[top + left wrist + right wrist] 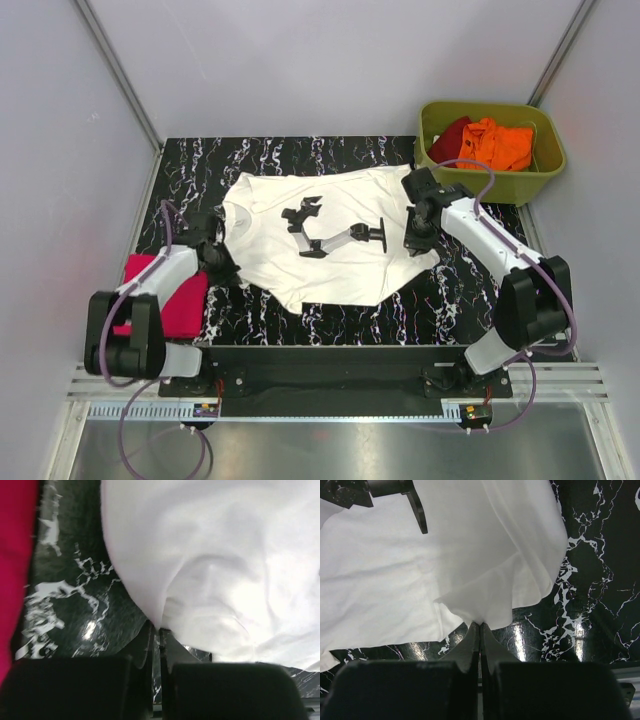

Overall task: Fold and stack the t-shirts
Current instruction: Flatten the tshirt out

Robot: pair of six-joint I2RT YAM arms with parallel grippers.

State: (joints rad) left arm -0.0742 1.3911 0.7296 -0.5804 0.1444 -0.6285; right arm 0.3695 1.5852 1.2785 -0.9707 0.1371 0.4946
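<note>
The white t-shirt (330, 235) lies spread flat on the bench (300, 155), its longer run going side to side. The left tool (156, 629) is pressed together on the shirt's left edge. The right tool (480, 625) pinches its right edge, so each arm holds its own nearer side. The next move is probably a fold across that axis. The pink t-shirt (165, 300) lies just left of the white one.
</note>
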